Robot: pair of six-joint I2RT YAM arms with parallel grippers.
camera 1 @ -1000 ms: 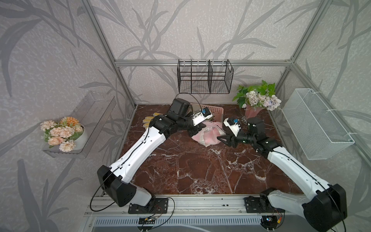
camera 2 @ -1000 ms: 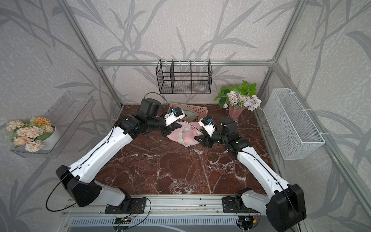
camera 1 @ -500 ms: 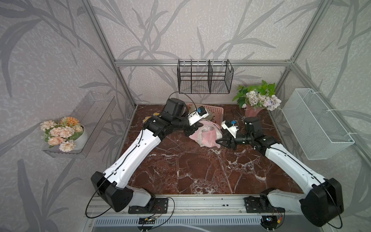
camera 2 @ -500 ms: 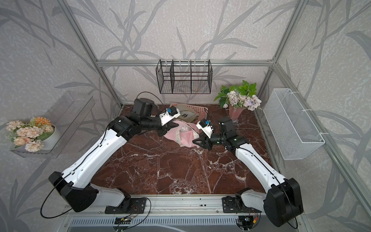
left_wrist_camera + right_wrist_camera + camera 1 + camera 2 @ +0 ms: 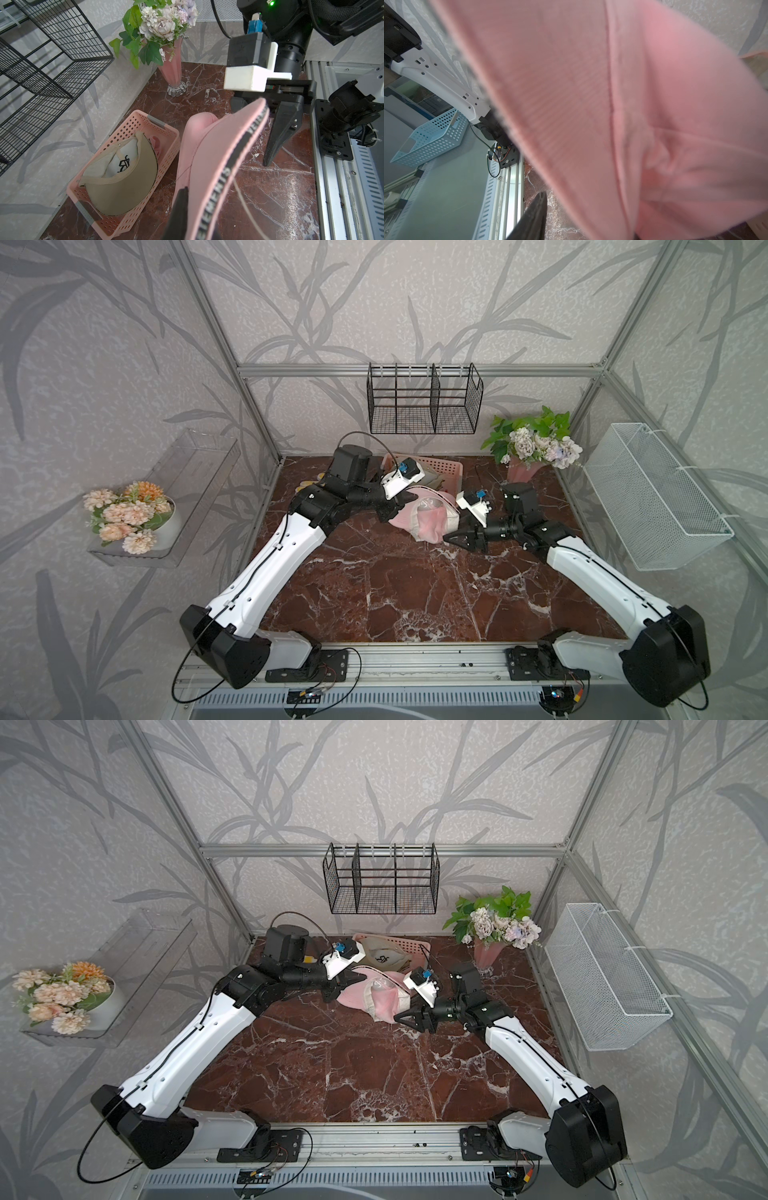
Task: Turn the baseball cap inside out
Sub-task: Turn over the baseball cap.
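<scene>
At the far left, peach flowers [image 5: 124, 510] sat in a white bowl on a clear wall shelf [image 5: 199, 464]. The left arm reached across the marble table [image 5: 395, 585] toward the back, and the left gripper [image 5: 401, 506] was clamped tight on the brim of the pink cap [image 5: 428, 516]. In the left wrist view, one black finger [image 5: 180, 207] lay on top of the brim beside its lettered black edge band. A black wire rack [image 5: 419, 406] hung on the rear wall. Below it a pink basket [image 5: 133, 124] stood against the wall with a khaki cap [image 5: 122, 182] inside. The pink cap hung just in front of that basket, between the two grippers. Its brim was tilted up and its crown hung well above the marble, with some pale lining showing. The right gripper [image 5: 451, 536] pointed at the crown's near edge with its jaws partly apart. One finger [image 5: 278, 135] stood clear of the cloth, while pink fabric filled most of the right wrist view. Further right were a pink vase of pale flowers [image 5: 536, 443] and a white wire basket [image 5: 656, 497] on the side wall.
</scene>
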